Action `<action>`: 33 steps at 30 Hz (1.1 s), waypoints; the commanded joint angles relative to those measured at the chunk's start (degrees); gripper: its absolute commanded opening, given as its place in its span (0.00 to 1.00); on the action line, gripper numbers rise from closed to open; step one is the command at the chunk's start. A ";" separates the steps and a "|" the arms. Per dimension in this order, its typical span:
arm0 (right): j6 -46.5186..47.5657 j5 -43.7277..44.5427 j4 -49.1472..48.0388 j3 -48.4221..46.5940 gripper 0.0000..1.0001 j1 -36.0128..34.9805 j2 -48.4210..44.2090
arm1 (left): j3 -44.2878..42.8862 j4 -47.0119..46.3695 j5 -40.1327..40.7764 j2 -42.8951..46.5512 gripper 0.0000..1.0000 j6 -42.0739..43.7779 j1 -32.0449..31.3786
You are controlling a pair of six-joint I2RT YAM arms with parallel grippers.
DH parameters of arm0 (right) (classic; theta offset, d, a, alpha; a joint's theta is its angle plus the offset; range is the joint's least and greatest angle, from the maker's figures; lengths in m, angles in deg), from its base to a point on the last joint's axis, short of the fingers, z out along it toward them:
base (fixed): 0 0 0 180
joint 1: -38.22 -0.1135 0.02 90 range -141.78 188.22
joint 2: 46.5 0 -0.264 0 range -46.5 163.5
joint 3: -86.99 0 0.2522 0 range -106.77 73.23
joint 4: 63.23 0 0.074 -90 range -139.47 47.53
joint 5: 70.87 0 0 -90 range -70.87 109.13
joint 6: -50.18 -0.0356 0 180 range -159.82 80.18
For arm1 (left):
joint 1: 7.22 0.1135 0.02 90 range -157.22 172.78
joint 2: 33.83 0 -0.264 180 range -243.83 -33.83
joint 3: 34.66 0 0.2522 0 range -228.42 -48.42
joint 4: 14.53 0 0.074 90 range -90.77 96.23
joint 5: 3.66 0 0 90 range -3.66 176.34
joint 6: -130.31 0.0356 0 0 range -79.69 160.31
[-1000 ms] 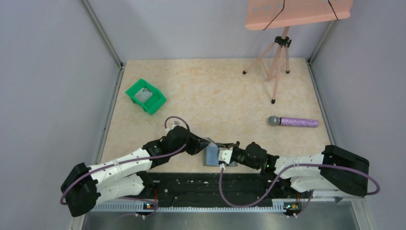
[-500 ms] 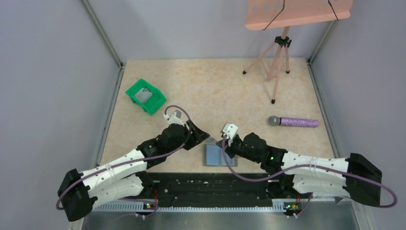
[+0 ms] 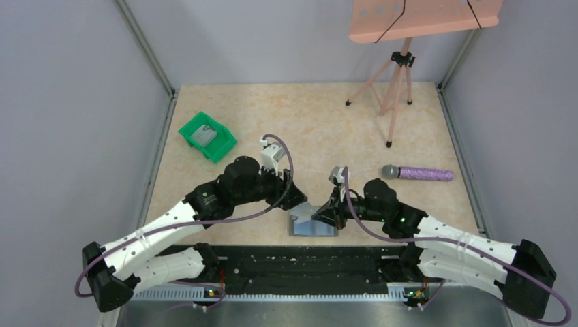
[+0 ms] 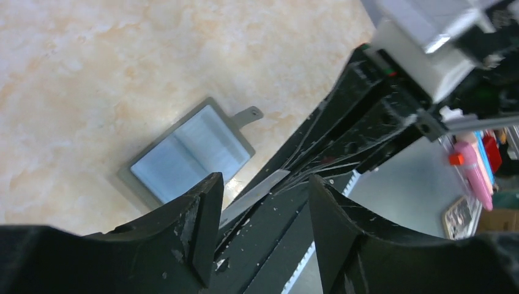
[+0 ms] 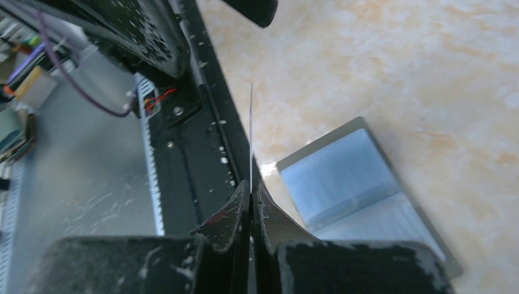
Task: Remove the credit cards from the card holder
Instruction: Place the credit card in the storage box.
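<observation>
The holder [image 3: 312, 223] lies open and flat on the beige table [image 3: 327, 129], near the arms. 1 second ago both grippers were above it; now the left gripper [image 4: 263, 184] has let go, jaws apart, and the right gripper [image 5: 250, 190] is pinched on a thin card [image 5: 251, 131], probably 1, seen edge-on: extraction underway. Grey walls; bin [image 3: 207, 136] and microphone [image 3: 417, 174] lie well apart.

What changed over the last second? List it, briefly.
The left gripper let go of the card, opened and drew back up the table. The right gripper lifted too, shut on a thin card seen edge-on. The card holder lies open in the same spot. The green bin, microphone and tripod did not move.
</observation>
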 commanded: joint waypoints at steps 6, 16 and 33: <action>-4.86 -13.29 -4.45 -0.74 0.00 0.52 -0.11 | -2.38 -0.81 -18.05 -0.38 0.58 8.89 -0.15; -6.29 -16.11 -8.50 -1.48 0.00 0.66 3.74 | -6.67 5.98 -19.29 -6.20 0.42 14.95 -0.15; -11.38 -9.00 -13.75 2.26 0.53 2.17 -1.97 | -4.69 1.75 -11.86 -5.52 0.00 4.64 1.16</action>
